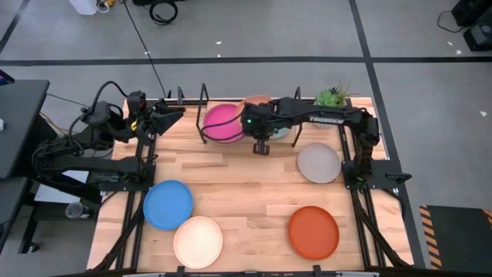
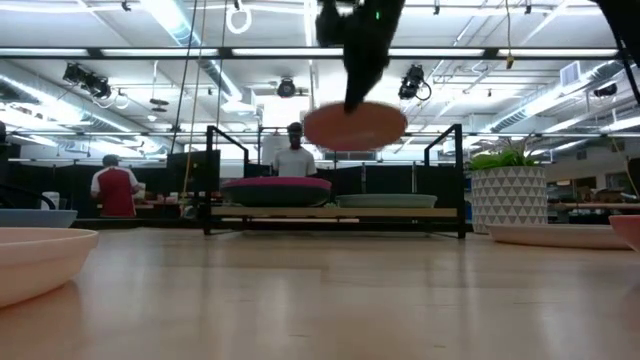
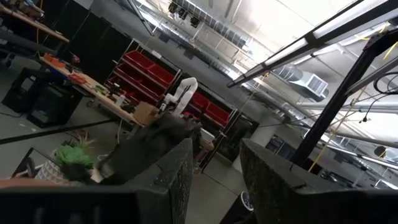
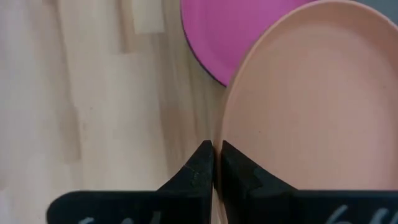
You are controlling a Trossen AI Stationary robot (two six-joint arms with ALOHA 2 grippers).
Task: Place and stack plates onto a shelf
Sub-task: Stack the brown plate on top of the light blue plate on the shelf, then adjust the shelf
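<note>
My right gripper (image 4: 214, 163) is shut on the tan plate (image 4: 311, 99) and holds it in the air over the shelf (image 2: 335, 212); the low view shows the tan plate (image 2: 355, 125) above the board. On the shelf's left half the magenta plate (image 1: 223, 123) lies on a darker plate. A light blue plate (image 2: 385, 201) lies flat on the right half. My left gripper (image 3: 214, 180) is open and waits by the shelf's left end (image 1: 178, 113), touching nothing. My right gripper pinches the tan plate's rim (image 4: 225, 140) between its two shut fingers, coming from above. The plate is lifted clear of the shelf and lies nearly level below the gripper (image 2: 350, 100).
On the tabletop lie a grey plate (image 1: 318, 163), an orange plate (image 1: 314, 232), a cream plate (image 1: 198, 241) and a bright blue plate (image 1: 168, 205). A potted plant (image 1: 332, 97) stands at the far right. Upright black wire loops (image 1: 204, 100) rise from the shelf. People stand in the room behind.
</note>
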